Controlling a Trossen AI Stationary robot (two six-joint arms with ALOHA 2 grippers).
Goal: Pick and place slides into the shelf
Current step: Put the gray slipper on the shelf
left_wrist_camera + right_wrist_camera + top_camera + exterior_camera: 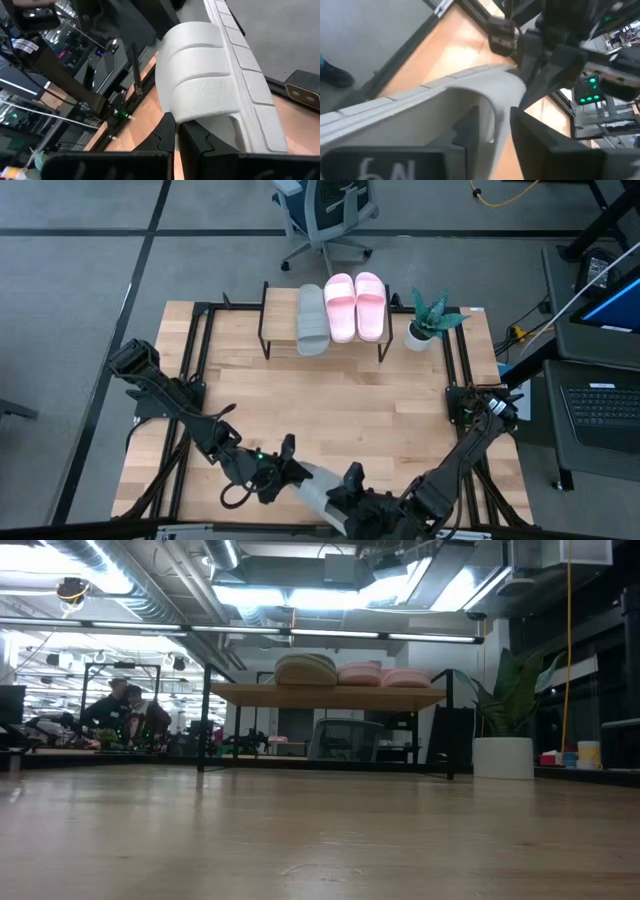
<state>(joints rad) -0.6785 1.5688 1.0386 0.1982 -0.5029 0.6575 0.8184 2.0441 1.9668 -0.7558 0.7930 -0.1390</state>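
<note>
The shelf point(280, 320) stands at the table's far middle. On its top board point(325, 695) lie one grey-green slide point(312, 320) and two pale pink slides point(340, 307) point(370, 305), side by side. The other grey-green slide point(315, 485) is at the table's near edge, between both grippers. My left gripper point(288, 470) is at its left and shut on it. My right gripper point(350, 485) is at its right and slightly open. The low view shows neither the grippers nor this slide. My left gripper pinches the edge of the slide's wide strap point(197, 117) between its two fingers, coming from the table's left. The slide point(210, 75) is held turned on its side. It is clear of the table. My right gripper has one finger point(470, 132) under the strap's arch and the other finger point(540, 150) outside it, so the strap point(500, 100) stands between them. It comes from the table's right, opposite my left gripper point(535, 60). The sole's upper side faces this camera.
A potted plant in a white pot point(428, 320) stands just right of the shelf and also shows in the low view point(505, 730). Black frame rails run along the table's left and right sides. An office chair point(325, 210) stands beyond the far edge. People sit far off in the room point(125, 710).
</note>
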